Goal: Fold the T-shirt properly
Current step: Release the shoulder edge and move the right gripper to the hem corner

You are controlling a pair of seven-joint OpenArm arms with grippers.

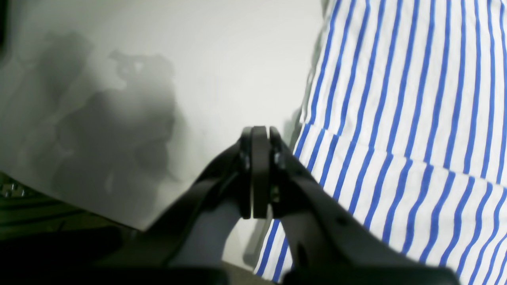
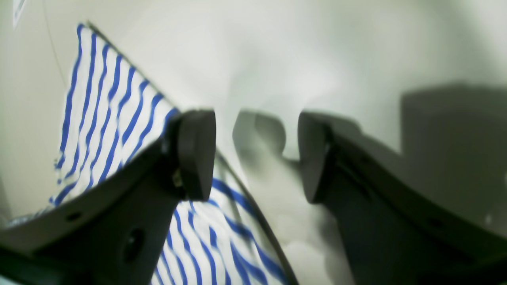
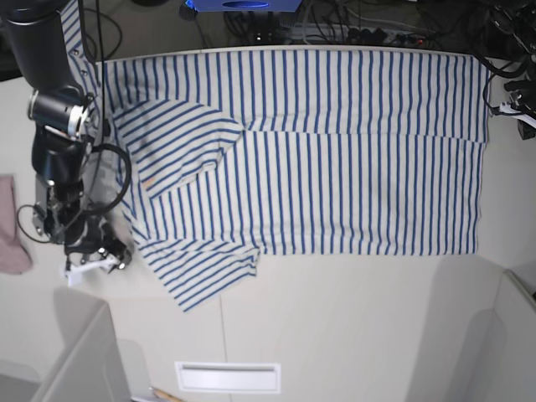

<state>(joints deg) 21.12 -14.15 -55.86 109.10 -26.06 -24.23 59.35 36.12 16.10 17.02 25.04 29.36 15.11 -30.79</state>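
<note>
Here, the T-shirt [image 3: 335, 142] lies spread flat across a pale tabletop [image 3: 352, 318].

The striped shirt fills the upper and middle part of the base view, one sleeve folded inward at the upper left, another sleeve fanning out toward the lower left. The right gripper [image 2: 257, 154] sits at the left edge of that view, just beside the lower sleeve — its jaws stand apart with nothing between them, only bare table. The left gripper [image 1: 259, 170] has its jaws pressed together, empty, just beside the shirt's hem. A pink cloth [image 3: 10, 239] lies at the far left edge. Cables and dark equipment [image 3: 335, 29] crowd the top — beyond the table's far edge. A slot [image 3: 228, 377] is set in the table at the bottom centre.
</note>
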